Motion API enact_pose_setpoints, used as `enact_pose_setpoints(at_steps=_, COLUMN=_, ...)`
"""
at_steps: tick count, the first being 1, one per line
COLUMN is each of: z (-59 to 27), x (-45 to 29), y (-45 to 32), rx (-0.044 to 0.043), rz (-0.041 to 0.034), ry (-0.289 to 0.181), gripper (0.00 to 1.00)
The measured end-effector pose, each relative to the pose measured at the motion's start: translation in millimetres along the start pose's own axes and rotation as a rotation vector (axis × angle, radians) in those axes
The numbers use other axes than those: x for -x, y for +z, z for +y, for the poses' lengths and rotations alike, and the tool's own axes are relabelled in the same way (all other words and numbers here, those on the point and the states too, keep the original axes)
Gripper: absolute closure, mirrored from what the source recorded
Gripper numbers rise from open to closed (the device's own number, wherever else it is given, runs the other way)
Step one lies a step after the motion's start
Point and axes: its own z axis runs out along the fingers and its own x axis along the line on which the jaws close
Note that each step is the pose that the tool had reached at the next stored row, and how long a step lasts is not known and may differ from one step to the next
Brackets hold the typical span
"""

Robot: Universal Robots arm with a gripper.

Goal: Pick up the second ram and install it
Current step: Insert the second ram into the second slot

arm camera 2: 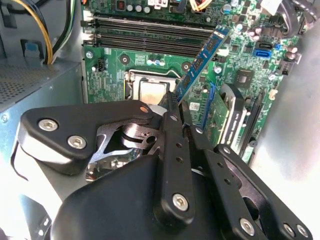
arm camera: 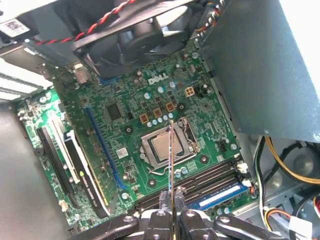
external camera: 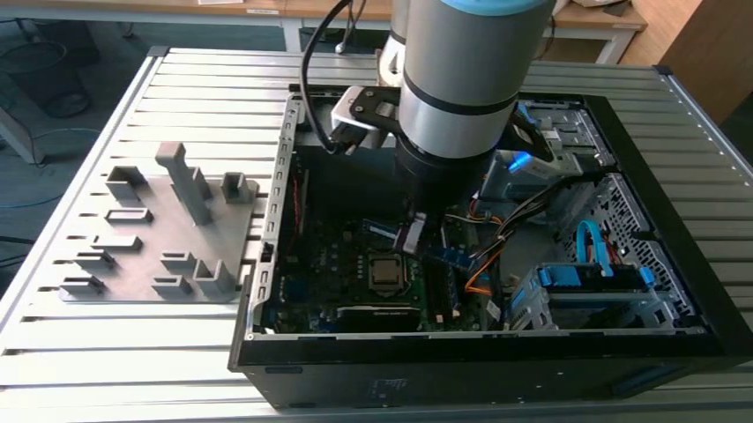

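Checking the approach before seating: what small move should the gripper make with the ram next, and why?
Probably turn the ram parallel to the memory slots first: the gripper holds it clamped above the board, slanted across the slots, not in one.

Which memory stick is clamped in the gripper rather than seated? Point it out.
The second ram, the blue-green stick tilted above the motherboard, its middle pinched by the gripper. The other stick sits in a slot near the processor socket.
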Motion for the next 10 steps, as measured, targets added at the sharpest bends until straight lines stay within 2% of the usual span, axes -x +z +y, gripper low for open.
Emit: enact_pose_setpoints(at_steps=10, z=-0.1, x=-0.1, y=0.4, rx=-0.0058, rz=-0.0006, ry=0.093, gripper=0.86)
